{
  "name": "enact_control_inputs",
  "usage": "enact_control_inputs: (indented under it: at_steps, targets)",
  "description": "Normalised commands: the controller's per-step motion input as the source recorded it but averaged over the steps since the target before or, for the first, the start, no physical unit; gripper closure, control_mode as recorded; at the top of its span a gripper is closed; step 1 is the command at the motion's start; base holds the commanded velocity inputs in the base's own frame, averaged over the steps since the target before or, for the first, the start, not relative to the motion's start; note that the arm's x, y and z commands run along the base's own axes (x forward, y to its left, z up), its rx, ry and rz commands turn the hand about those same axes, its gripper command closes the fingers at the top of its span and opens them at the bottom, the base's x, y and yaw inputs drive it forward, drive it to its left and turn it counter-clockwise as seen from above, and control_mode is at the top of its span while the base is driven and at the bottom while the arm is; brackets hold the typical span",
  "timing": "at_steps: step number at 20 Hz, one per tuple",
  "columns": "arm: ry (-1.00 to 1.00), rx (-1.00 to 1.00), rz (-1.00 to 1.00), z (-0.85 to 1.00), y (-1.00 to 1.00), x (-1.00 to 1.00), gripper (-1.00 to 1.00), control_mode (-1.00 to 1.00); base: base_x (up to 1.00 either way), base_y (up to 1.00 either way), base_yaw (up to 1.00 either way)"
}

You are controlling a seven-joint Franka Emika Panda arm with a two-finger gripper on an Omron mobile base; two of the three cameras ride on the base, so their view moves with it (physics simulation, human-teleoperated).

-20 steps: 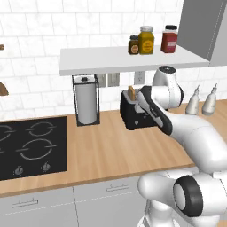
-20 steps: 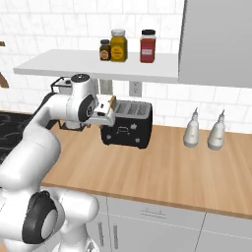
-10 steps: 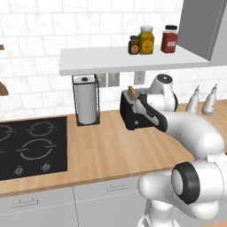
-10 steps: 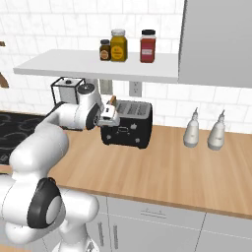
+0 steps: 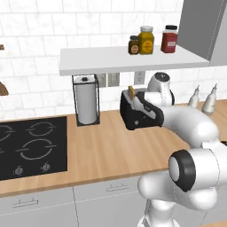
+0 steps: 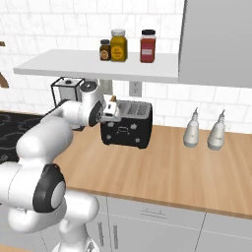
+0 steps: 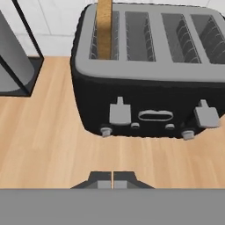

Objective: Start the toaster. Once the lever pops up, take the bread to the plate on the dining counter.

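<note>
The black four-slot toaster (image 7: 149, 83) stands on the wall-side counter, also seen as the toaster (image 5: 135, 116) and the toaster (image 6: 129, 127). A tan slice of bread (image 7: 104, 26) stands upright in its leftmost slot, poking out as the bread (image 5: 131, 92) and the bread (image 6: 112, 98). Two grey levers sit on the front: the left lever (image 7: 120, 112) below the bread's slot and the right lever (image 7: 206, 115). My gripper (image 7: 113, 180) is shut and empty, hovering just in front of the toaster's left lever side, apart from it. The gripper (image 6: 112, 113) sits at the toaster's upper front corner. The plate and dining counter are out of view.
A paper-towel roll (image 5: 86, 105) in a black frame stands left of the toaster, with the black stovetop (image 5: 31, 146) further left. Two grey bottles (image 6: 203, 132) stand to the right. A white shelf (image 6: 98, 64) with jars hangs overhead.
The gripper's fingers have closed from partly open to shut. The hand has drawn in closer to the toaster's front and the elbow has swung up.
</note>
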Motion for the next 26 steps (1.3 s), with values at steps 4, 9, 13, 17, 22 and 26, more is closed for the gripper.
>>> enact_control_inputs:
  at_steps: [4,9,13,17,22,26]
  targets:
    - [0.00,0.00,0.00,-0.01,-0.07,0.34,1.00,-1.00,0.00,0.00,0.00]
    - [0.01,0.00,0.00,-0.18,-0.06,0.15,1.00,-1.00,0.00,0.00,0.00]
    - [0.00,0.00,0.00,-0.21,0.00,0.11,1.00,-1.00,0.00,0.00,0.00]
    - [0.00,0.00,0.00,-0.01,0.00,0.21,1.00,-1.00,0.00,0.00,0.00]
    - [0.00,0.00,0.00,-0.09,0.00,0.18,1.00,-1.00,0.00,0.00,0.00]
    - [0.00,0.00,0.00,-0.13,0.00,0.11,1.00,-1.00,0.00,0.00,0.00]
